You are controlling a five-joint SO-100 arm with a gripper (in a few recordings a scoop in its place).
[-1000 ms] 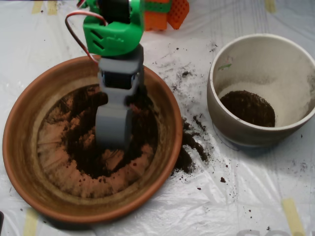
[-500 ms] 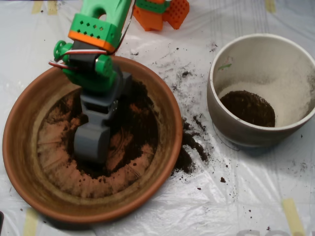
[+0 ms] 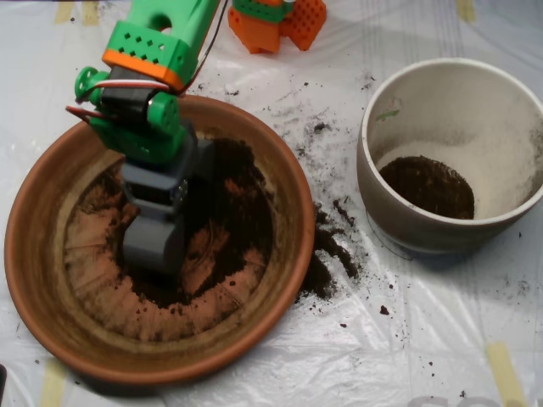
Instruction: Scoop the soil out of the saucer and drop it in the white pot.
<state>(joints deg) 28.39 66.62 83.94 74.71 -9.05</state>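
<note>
Your grey scoop (image 3: 153,246) sat down inside the terracotta saucer (image 3: 51,292), left of centre, its tip pressed into the dark soil (image 3: 242,220). You couldn't tell from above whether its shells were parted or closed. Soil was banked over the saucer's middle and upper right, with bare ridged clay showing on the left and bottom. More crumbs lay spilled on the plastic sheet (image 3: 424,339) beside the saucer's right rim. The white pot (image 3: 373,182) stood to the right, a dark patch of soil at its bottom.
</note>
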